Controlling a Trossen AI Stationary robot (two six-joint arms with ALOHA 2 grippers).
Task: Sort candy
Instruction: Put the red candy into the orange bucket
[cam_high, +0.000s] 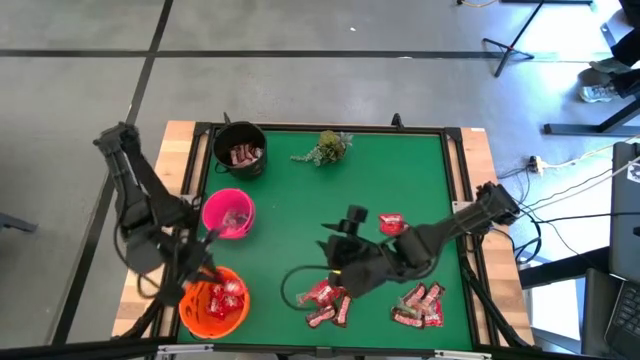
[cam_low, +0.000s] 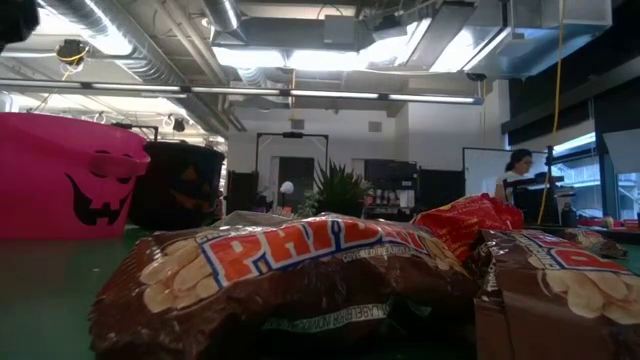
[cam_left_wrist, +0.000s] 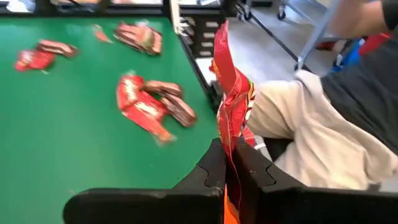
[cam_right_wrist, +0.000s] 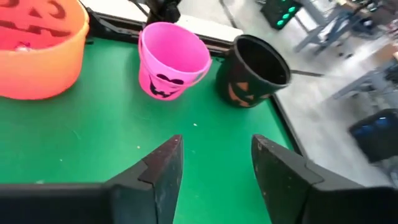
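Nearest you along the front of the bench (cam_high: 300, 200): a heap of candy (cam_high: 328, 303), red packets and brown bars overlapping, and a second heap (cam_high: 420, 307) off to the right. Judge them light, crinkly and slick; take one by a free end or crimped edge, since the overlaps will drag neighbours along. The right gripper (cam_high: 345, 280) sits just behind the first heap, fingers parted and holding nothing. One red packet (cam_high: 391, 224) lies alone beyond that arm, the easiest pick. At the left, the left gripper (cam_left_wrist: 235, 163) is clamped on a red wrapper (cam_left_wrist: 231, 93) by its lower edge, over the orange bowl (cam_high: 192, 322) already holding red pieces. Behind it the pink bowl (cam_high: 213, 208), then the black bowl (cam_high: 226, 138) with dark bars. A green sprig (cam_high: 328, 147) lies farthest back, clear of the work.
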